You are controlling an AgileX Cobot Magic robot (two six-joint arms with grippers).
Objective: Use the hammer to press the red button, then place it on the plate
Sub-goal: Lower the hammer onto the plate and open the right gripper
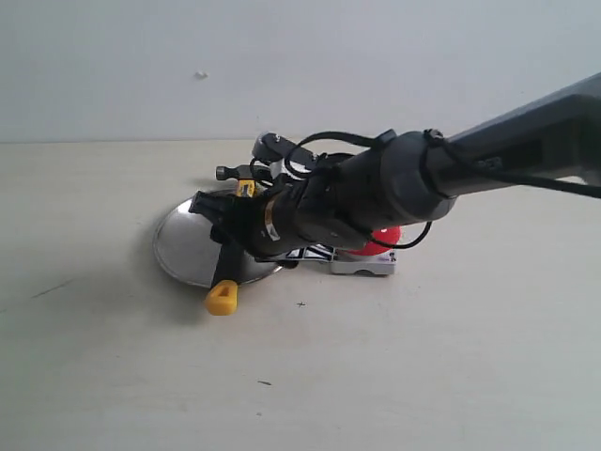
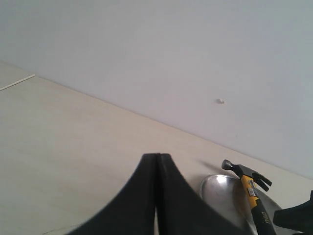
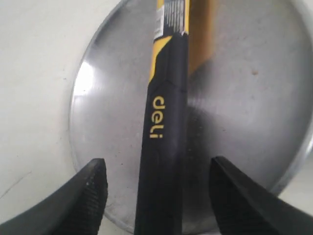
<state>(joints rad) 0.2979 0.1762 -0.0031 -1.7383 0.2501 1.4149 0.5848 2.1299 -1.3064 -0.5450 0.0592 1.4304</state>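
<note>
While the hammer (image 3: 164,147) lies across the plate (image 3: 234,98), the right hand (image 3: 157,176) straddles its handle, part open, empty; probably stiff, head-heavy; best gripped mid-handle; left hand (image 2: 157,169) closed, empty.

My worktop (image 1: 451,376) is a pale cream, matte surface. It meets the plain white wall (image 1: 113,66) along a straight seam. One small white speck (image 1: 200,75) sits on the wall. A short dark fleck (image 1: 266,382) lies on the worktop, well apart from the wall.
</note>
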